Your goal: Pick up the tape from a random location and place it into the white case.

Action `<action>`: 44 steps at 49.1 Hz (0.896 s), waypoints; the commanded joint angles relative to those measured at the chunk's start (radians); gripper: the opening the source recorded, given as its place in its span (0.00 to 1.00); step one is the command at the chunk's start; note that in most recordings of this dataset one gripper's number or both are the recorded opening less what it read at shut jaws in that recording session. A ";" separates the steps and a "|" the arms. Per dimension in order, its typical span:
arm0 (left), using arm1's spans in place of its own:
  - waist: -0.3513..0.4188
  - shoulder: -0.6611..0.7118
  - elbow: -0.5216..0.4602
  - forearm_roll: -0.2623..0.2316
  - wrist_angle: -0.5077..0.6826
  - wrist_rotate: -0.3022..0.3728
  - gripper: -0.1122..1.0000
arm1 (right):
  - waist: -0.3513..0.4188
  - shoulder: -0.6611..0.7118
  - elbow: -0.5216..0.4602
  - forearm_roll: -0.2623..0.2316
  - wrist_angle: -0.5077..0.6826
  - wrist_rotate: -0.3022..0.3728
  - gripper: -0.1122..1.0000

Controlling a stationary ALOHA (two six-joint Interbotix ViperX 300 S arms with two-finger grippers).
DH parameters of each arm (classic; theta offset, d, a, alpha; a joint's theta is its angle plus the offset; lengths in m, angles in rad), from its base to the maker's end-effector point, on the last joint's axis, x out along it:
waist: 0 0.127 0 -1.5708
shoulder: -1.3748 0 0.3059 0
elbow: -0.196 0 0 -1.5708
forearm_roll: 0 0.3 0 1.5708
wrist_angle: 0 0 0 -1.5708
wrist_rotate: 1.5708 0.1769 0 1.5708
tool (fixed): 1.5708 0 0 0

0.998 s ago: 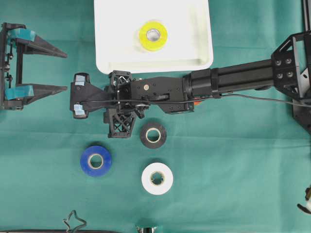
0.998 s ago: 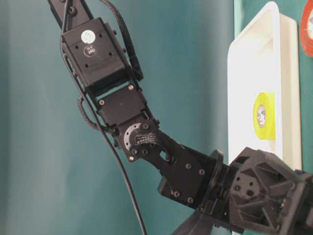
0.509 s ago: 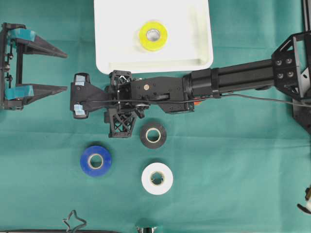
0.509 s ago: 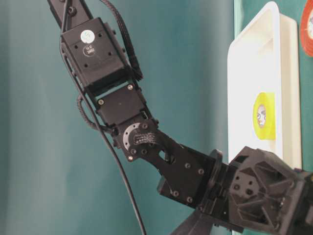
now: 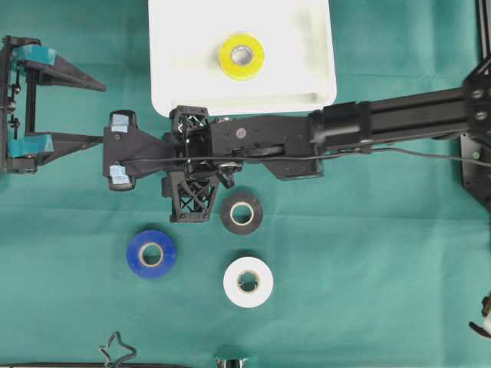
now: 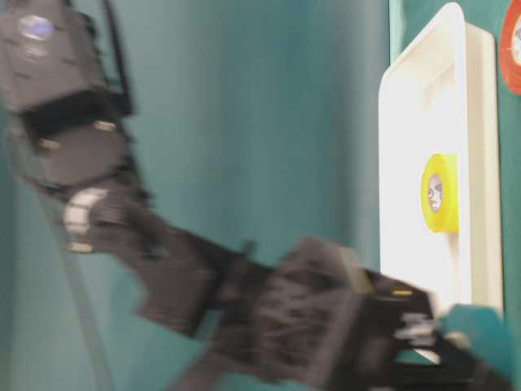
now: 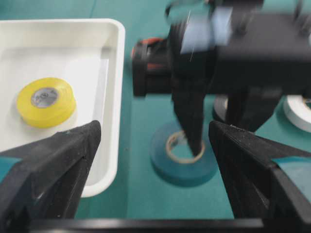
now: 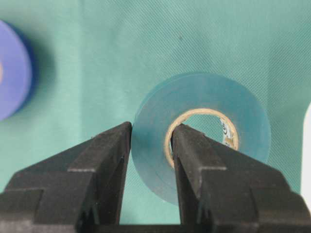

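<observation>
A teal-green tape roll (image 8: 201,131) lies flat-faced toward the right wrist camera. My right gripper (image 8: 151,128) is shut on its wall, with one finger outside and the other inside the core. From the left wrist view the same roll (image 7: 183,155) shows with a black finger in its hole; it is off the cloth. In the overhead view the right gripper (image 5: 119,149) hides that roll and sits below the left corner of the white case (image 5: 184,77). A yellow roll (image 5: 242,56) lies in the case. My left gripper (image 5: 103,112) stands open at the far left, holding nothing.
On the green cloth lie a black roll (image 5: 242,212), a blue roll (image 5: 151,254) and a white roll (image 5: 248,281), all below the right arm. A star-shaped wire cutter (image 5: 116,351) sits at the bottom edge. A red roll (image 6: 513,41) lies beyond the case.
The right arm has risen, blurring in the table-level view. Its grip on the roll is unchanged. The left gripper has not moved.
</observation>
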 commanded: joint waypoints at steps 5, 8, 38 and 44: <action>0.003 0.003 -0.012 0.000 -0.009 0.000 0.96 | 0.005 -0.109 -0.057 -0.021 0.063 0.006 0.36; 0.003 0.005 -0.012 0.000 -0.008 0.000 0.96 | 0.006 -0.121 -0.069 -0.031 0.092 0.006 0.36; 0.003 0.003 -0.012 0.000 -0.008 0.000 0.96 | 0.006 -0.167 -0.252 -0.074 0.344 -0.003 0.36; 0.003 0.003 -0.012 0.000 -0.008 0.000 0.96 | 0.006 -0.184 -0.259 -0.083 0.357 -0.003 0.36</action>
